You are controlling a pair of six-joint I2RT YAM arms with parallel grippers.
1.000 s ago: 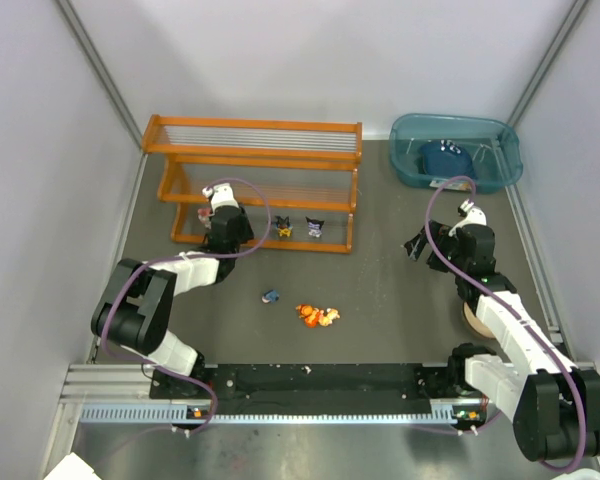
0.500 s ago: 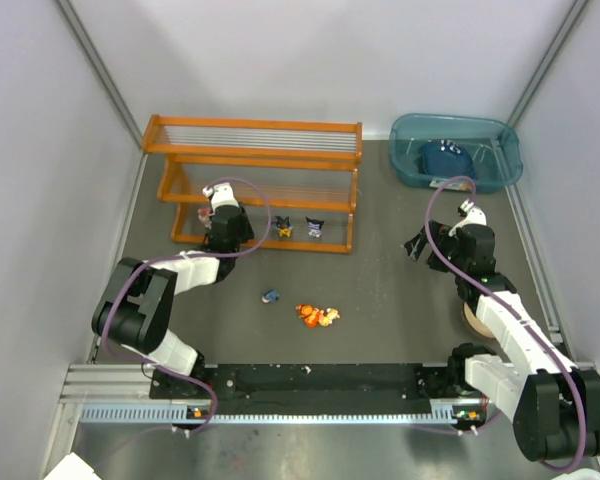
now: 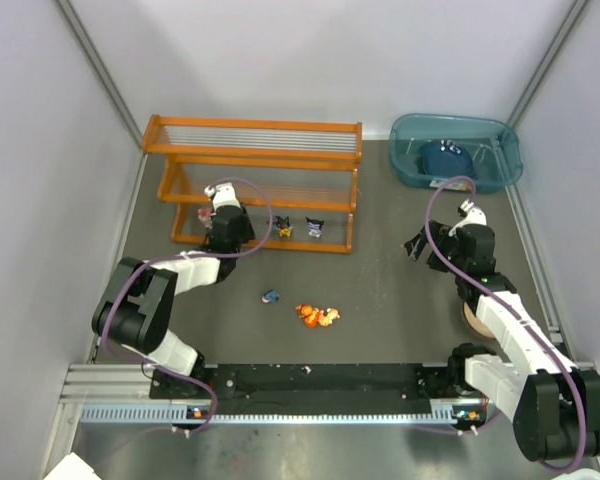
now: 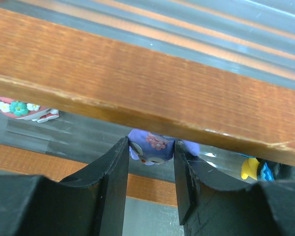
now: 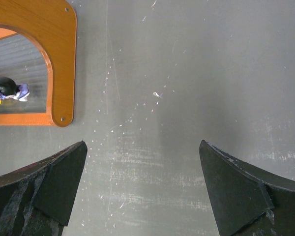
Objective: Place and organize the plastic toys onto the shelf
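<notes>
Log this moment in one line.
left gripper: shut on purple toy at shelf | right gripper: open, empty | orange toy: on table

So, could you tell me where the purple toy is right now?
In the left wrist view, the purple toy is pinched in the left hand, under the shelf's orange rail, between a pink toy and a yellow one.

shelf (image 3: 252, 150): orange wood-grain frame, silvery rods.
purple figurine (image 4: 152, 146): pink flower print.
bin (image 3: 404, 165) at 2 o'clock: translucent teal.
blue toy (image 3: 271, 296), orange-yellow toy (image 3: 316, 316) at 6 o'clock from shelf.
table (image 3: 390, 290): dark grey.
</notes>
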